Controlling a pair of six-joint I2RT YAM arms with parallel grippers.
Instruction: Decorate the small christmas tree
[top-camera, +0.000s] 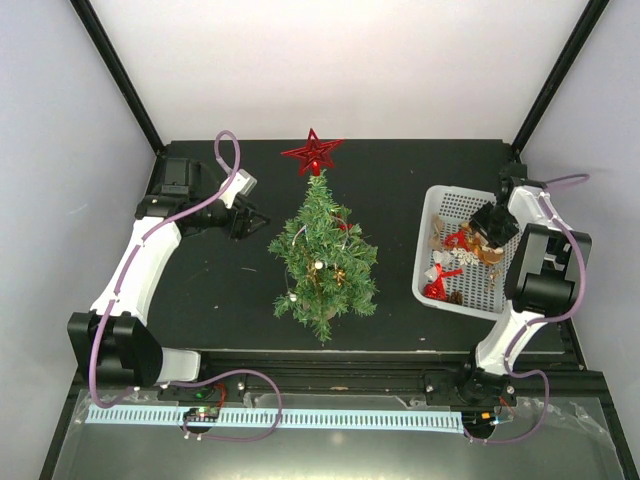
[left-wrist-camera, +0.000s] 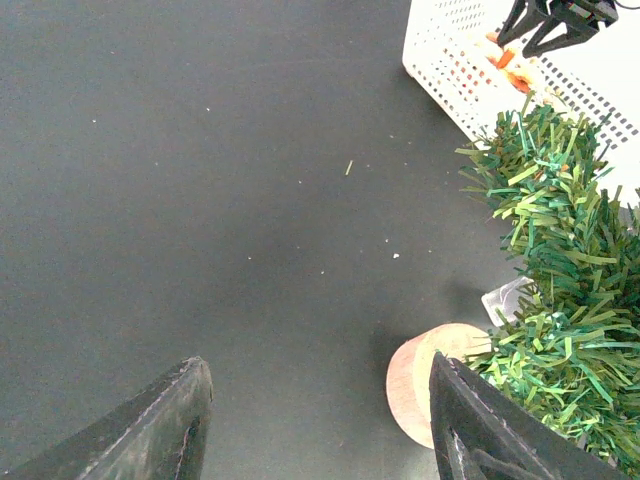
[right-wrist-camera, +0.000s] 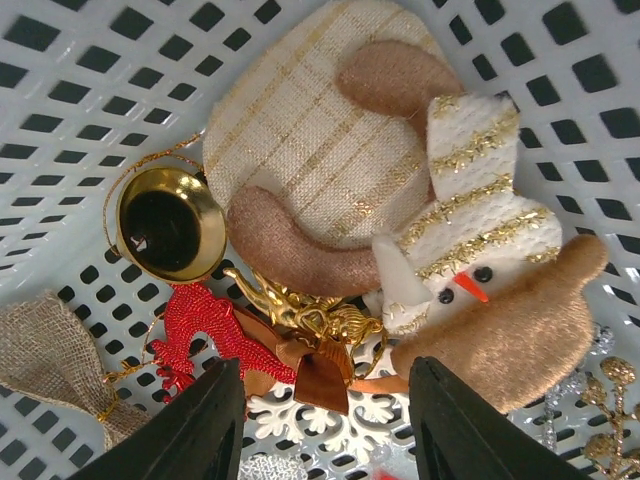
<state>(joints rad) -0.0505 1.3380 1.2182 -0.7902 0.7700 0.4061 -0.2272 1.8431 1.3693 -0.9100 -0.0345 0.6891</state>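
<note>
The small christmas tree (top-camera: 325, 262), bristly and conical, stood between my left gripper (left-wrist-camera: 320, 390) and right gripper (right-wrist-camera: 325, 395), both with jaws apart.

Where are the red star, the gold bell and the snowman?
red star (top-camera: 314, 155): top view, its centre.
gold bell (right-wrist-camera: 165, 228): right wrist view, its dark mouth.
snowman (right-wrist-camera: 470, 235): right wrist view, its striped hat.
</note>
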